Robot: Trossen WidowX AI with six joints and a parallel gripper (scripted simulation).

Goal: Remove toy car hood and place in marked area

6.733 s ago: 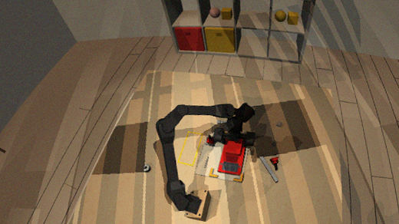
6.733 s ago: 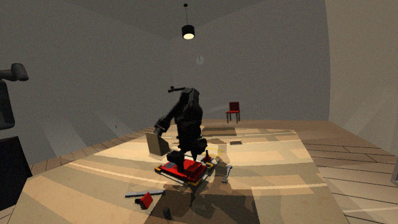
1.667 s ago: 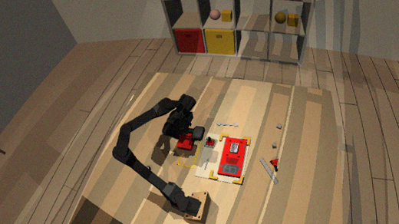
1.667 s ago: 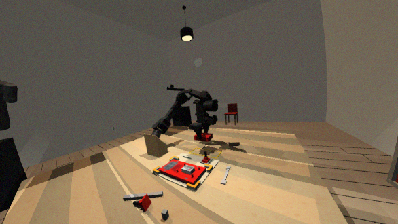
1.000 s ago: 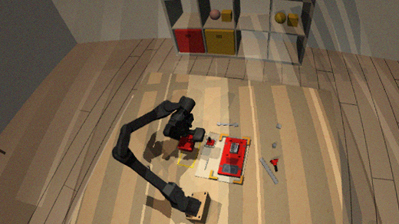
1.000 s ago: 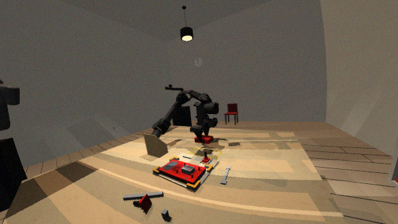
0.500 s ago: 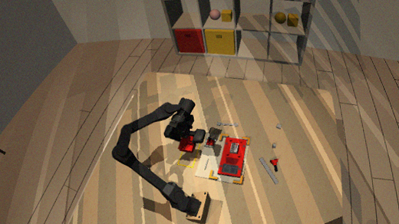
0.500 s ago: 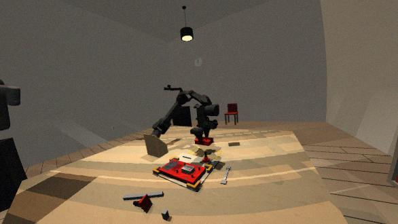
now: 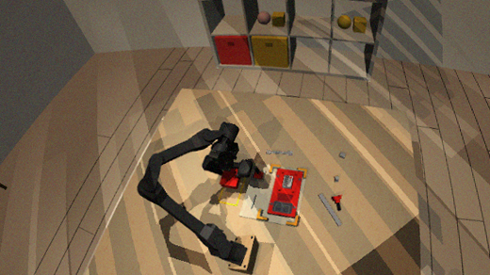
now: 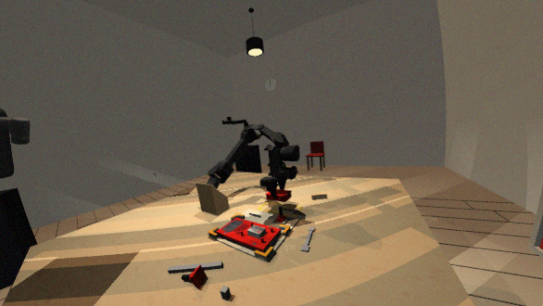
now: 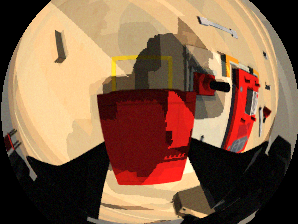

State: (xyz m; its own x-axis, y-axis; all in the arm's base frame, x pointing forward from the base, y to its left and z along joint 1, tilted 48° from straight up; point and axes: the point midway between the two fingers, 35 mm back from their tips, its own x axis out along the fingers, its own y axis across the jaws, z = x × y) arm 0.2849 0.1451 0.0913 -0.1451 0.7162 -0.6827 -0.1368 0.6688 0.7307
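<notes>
The red hood [image 9: 229,178] [image 10: 279,196] [image 11: 145,125] is held between the fingers of my gripper [image 11: 147,143], which is shut on it. In the exterior view it hangs a little above the table. The yellow outline of the marked area [image 9: 230,205] [image 11: 142,57] lies on the table; in the wrist view its far part shows past the hood's upper edge, and the hood hides the rest. The toy car [image 9: 284,196] [image 10: 246,236] [image 11: 240,112] lies to the right of the gripper in the top view, a flat red body with a grey block on top.
A small red piece with a black peg [image 10: 280,218] [image 11: 204,84] stands between marked area and car. A wrench [image 9: 279,152] [image 10: 308,239] [image 11: 217,26] lies near the car. A grey bar [image 9: 329,209] [image 10: 195,267] and a red-and-black piece [image 9: 336,199] [image 10: 199,276] lie beyond it.
</notes>
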